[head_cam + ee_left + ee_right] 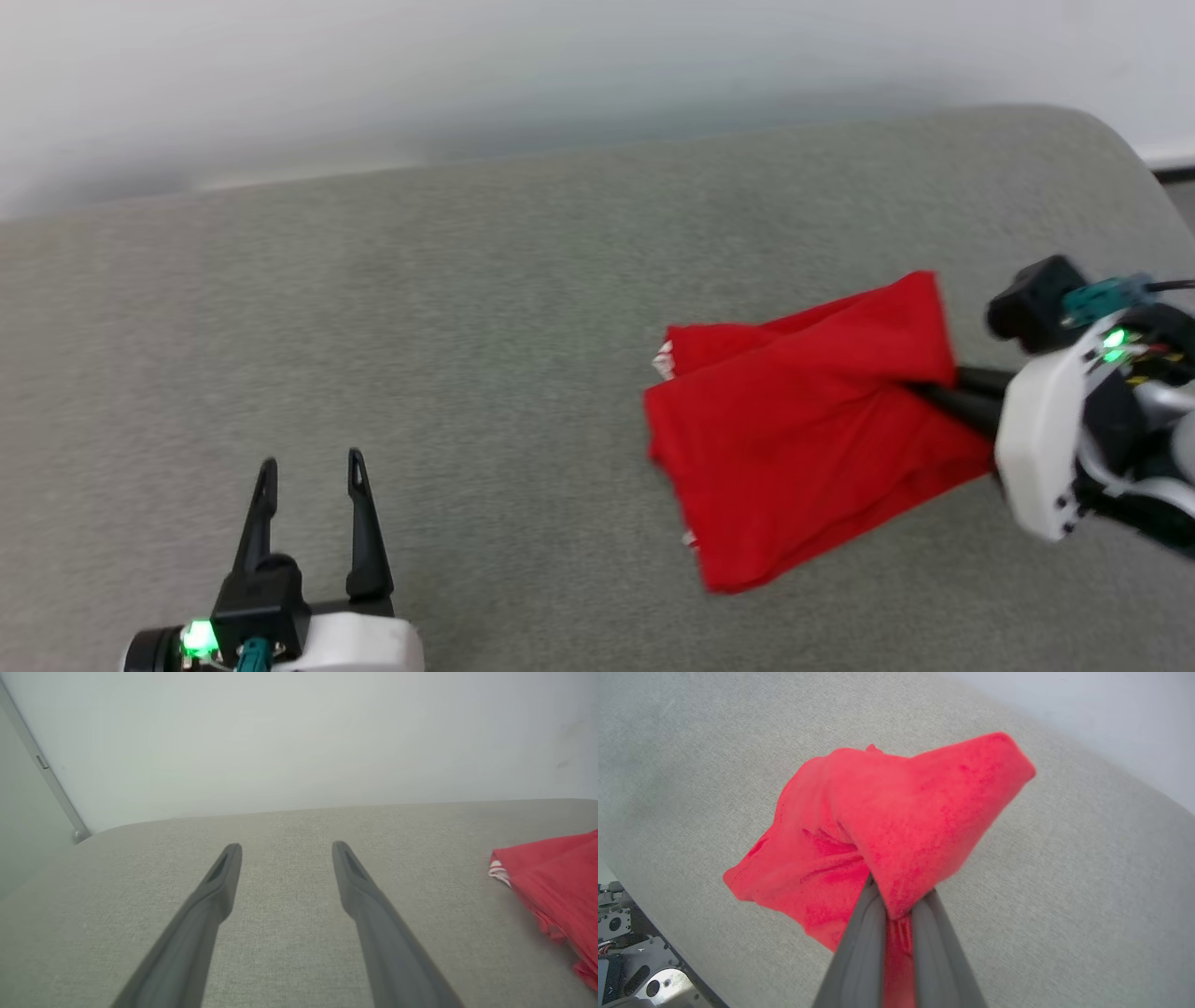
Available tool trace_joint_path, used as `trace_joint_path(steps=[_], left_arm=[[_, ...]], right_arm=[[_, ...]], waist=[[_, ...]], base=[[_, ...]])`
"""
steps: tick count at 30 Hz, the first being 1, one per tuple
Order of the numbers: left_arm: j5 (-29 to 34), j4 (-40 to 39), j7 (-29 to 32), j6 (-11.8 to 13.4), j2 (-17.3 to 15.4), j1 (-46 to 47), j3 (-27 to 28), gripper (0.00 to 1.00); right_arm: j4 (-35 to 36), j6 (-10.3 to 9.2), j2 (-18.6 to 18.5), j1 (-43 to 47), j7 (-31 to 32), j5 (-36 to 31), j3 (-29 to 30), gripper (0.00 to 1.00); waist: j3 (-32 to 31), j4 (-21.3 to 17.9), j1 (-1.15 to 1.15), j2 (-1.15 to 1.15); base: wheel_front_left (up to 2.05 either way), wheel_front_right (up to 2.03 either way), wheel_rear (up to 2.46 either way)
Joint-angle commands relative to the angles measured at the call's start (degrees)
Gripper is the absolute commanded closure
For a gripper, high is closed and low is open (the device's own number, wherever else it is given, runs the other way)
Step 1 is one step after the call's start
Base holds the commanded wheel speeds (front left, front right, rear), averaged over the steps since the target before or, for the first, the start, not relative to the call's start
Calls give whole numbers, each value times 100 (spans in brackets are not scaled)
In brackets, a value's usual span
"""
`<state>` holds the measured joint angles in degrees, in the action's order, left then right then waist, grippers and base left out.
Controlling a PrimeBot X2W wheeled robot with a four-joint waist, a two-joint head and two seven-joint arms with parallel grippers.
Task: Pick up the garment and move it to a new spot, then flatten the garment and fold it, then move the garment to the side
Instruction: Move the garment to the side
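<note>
On the right side of the grey fabric-covered surface (467, 280), the right gripper (943, 392) has its jaws pinched tight on an edge of the folded red garment (803, 420), apparently to shift it aside, while the left gripper (313, 462) hovers well apart, jaws wide and empty.

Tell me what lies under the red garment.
The garment is held up over the grey cushion. The right gripper pinches its edge, fingertips buried in cloth. Whatever lies between its folds is covered.
</note>
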<state>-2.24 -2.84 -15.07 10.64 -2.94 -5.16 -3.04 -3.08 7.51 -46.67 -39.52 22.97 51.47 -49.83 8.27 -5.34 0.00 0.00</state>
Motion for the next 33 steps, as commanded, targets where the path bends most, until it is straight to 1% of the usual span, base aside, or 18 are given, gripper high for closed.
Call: trace_joint_path(steps=[1, 4, 7, 13, 20, 21, 26, 30, 32, 33], left_arm=[[32, -51, -13, 14, 6, 145, 37, 0], [79, -84, -13, -22, 4, 304, 47, 0], [142, -86, -13, -56, -2, 459, 30, 0], [223, -180, -13, -97, -92, 730, 37, 0], [304, -306, -13, -91, -164, 994, -56, 0], [304, -306, -13, -91, -164, 994, -56, 0], [300, -376, -13, -50, -221, 1120, -104, 0], [282, -402, -13, 0, -240, 1140, -119, 0], [265, -383, -13, 21, -240, 1118, -122, 0], [249, -364, -13, 39, -236, 1095, -126, 0]], right_arm=[[-26, -5, -115, -148, -63, -80, 62, 100], [-259, -5, -323, -255, -152, -272, 127, 100], [-668, -5, -515, -433, -305, -478, 243, 100], [-1618, -6, -784, -969, -531, -1103, 313, 100], [-2990, -6, -727, -1589, -745, -1536, 447, 100], [-2990, -6, -727, -1589, -745, -1536, 447, 100], [-3916, -6, -641, -1913, -948, -1821, 590, 100], [-4494, -6, -467, -2013, -1143, -1940, 664, 100], [-4724, -6, -269, -1959, -1166, -1825, 743, 100], [-4804, -6, -193, -1953, -1224, -1770, 778, 77]], waist=[[334, -410, 0, 0], [585, -622, 0, 0], [808, -750, 0, 0], [1282, -837, 0, 0], [1765, -739, 0, 0], [1765, -739, 0, 0], [1969, -675, 0, 0], [2024, -673, 0, 0], [1985, -683, 0, 0], [1947, -685, 0, 0]], base=[[0, 0, 0], [0, 0, 0], [0, 0, 0], [0, 0, 0], [0, 0, 0], [0, 0, 0], [0, 0, 0], [0, 0, 0], [0, 0, 0], [0, 0, 0]])
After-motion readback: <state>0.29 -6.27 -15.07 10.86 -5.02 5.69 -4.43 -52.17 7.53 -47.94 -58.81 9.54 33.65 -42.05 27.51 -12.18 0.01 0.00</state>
